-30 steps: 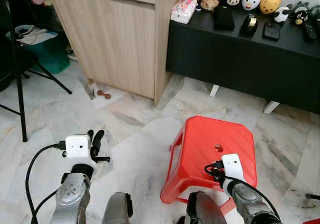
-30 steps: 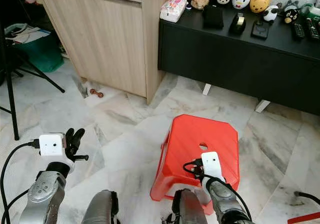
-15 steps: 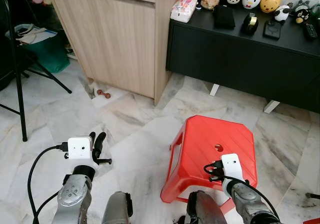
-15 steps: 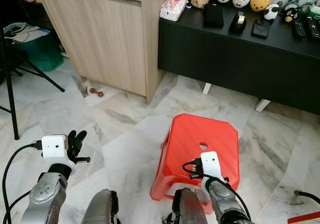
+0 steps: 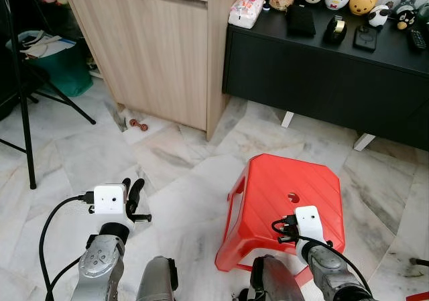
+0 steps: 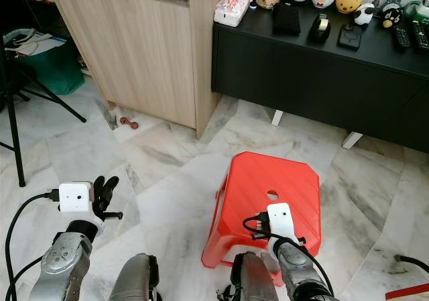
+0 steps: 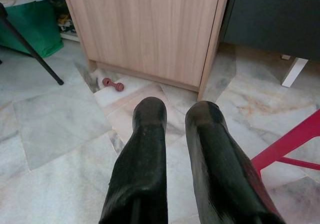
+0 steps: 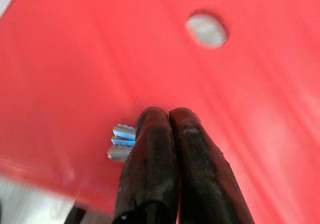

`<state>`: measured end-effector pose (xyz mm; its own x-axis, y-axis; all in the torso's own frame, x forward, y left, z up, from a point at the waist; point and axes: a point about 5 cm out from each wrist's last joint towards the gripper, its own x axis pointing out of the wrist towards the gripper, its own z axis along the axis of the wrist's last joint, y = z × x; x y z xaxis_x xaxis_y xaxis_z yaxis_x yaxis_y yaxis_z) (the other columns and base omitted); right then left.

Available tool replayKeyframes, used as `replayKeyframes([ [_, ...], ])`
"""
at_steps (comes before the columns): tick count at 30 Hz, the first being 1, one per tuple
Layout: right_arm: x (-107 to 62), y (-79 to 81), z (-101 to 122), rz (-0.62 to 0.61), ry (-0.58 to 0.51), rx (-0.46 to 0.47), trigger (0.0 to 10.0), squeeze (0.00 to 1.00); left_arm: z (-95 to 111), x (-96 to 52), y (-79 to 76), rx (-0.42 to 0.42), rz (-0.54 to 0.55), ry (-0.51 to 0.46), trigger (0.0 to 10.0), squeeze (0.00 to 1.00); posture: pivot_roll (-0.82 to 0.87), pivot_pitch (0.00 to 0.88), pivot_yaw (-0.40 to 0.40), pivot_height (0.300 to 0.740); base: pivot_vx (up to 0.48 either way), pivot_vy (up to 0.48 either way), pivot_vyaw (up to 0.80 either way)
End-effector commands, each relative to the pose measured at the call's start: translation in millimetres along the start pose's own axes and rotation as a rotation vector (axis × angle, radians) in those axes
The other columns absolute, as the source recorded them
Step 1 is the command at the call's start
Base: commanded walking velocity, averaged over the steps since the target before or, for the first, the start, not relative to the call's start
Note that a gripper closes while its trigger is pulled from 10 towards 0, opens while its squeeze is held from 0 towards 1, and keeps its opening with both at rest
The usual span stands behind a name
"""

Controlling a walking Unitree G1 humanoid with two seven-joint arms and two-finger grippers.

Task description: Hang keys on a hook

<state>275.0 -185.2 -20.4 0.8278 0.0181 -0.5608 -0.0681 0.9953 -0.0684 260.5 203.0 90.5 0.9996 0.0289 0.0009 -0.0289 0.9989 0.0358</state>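
Silver metal glints beside our right gripper point(image 8: 167, 115): the right wrist view shows its two black fingers pressed together with the small silver keys point(image 8: 121, 141) sticking out at the tips, so we judge them clamped on the keys, held over the glossy red plastic stool point(image 6: 271, 192) with the round hole in its seat. From the head views we see only the white camera block of that wrist above the stool; the keys are hidden there.

Our left gripper point(image 7: 176, 115) hangs low over the pale marble floor point(image 5: 181, 173), its fingers slightly apart and empty.

Farther off stand the light wooden cabinet point(image 5: 154, 46) and the low black sideboard point(image 5: 322, 73) carrying toy figures. The left wrist view picks out a small reddish dumbbell-shaped toy point(image 7: 113, 84) at the cabinet foot.

Step in hand, as we judge it: carrying the keys, hook not yet located. We can make out no hook here. Next move calls for turning or walking to find it while keeping the clamp firm.
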Motion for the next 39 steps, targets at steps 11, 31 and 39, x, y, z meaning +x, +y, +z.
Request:
replayKeyframes([
  [11,-0.7,-9.9,32.9,-0.091,-0.24,0.133,0.0,0.0,-13.4,0.8,2.0,0.04,-0.004,0.041,10.0,0.0,0.21,0.163,-0.057,0.626,0.0,0.0,0.0],
  [31,-38.8,-16.0,80.0,-0.159,-0.656,0.222,10.0,0.0,-62.8,-8.8,28.7,0.046,0.09,0.202,10.0,0.0,0.16,0.059,-0.052,0.626,0.0,0.0,0.0],
  [39,-42.8,-18.7,78.8,-0.195,-0.615,0.237,10.0,0.0,-90.8,-24.0,32.5,0.016,0.13,0.294,10.0,0.0,0.16,0.039,-0.068,0.626,0.0,0.0,0.0],
])
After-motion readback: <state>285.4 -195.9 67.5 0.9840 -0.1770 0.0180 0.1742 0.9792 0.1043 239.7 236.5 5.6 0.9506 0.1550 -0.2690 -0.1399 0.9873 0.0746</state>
